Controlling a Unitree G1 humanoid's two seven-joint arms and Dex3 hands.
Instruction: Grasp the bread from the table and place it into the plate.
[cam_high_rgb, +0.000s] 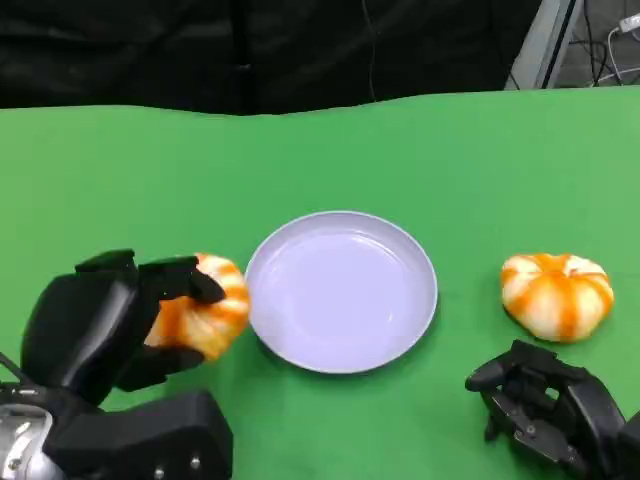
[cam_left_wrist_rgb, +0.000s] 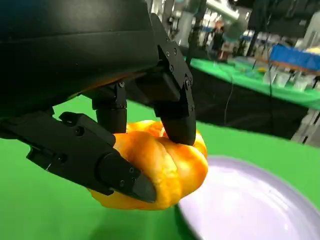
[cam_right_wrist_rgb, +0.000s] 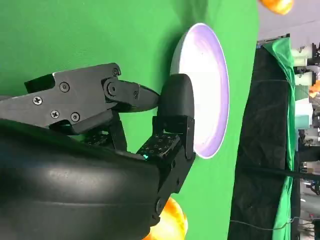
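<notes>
Orange-striped bread (cam_high_rgb: 205, 305) gripped just left of empty lavender plate (cam_high_rgb: 341, 290).

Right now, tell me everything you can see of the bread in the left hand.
The bread is a round, lobed bun, glossy golden orange with paler cream stripes between the lobes, looking like a smooth model. The left hand grips it: black fingers press down on its top and another runs along its lower side in the left wrist view. It sits just beside the lavender plate, at the rim on the robot's left, not in it. It is lifted off the green table.
</notes>
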